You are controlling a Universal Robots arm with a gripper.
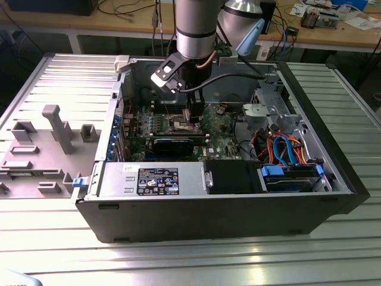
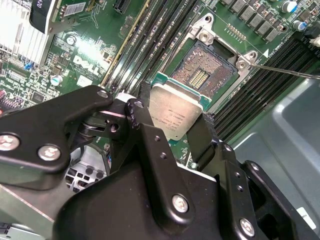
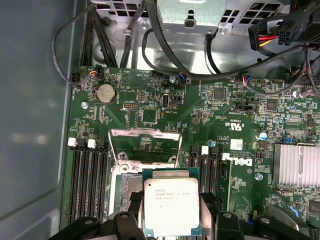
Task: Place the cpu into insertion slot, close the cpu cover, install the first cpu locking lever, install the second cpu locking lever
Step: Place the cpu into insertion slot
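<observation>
- Gripper (image 2: 172, 122): fingers (image 2: 147, 125) are narrow and pressed on two opposite edges of the cpu (image 2: 176, 112). It holds the chip by its sides, metal top facing up. First wrist view shows the same grip: gripper (image 3: 171, 215) w/ cpu (image 3: 171, 202).
- Step in hand, as I judge: the first one, cpu into the insertion slot (image 2: 202, 75). Chip is not seated yet. It hangs over the near edge of the slot, and most of the dark pin field is uncovered. Whether it touches the rim already, I cannot tell.
- What the seating calls for, in my opinion: chip edges parallel to the slot rim, chip flat and centred, then down w/o force, because the pins look delicate.
- The cpu cover (image 3: 145, 133) stands lifted at the far side of the slot, so the opening is free.
- A thin metal rod (image 2: 285, 70) runs from the slot corner over the memory slots (image 2: 272, 52). Prob. it is one locking lever, not engaged.
- Exterior view: gripper (image 1: 193, 116) is deep inside the open computer case (image 1: 208, 208), over the motherboard (image 1: 223, 122), approx. at the middle of the board.
</observation>
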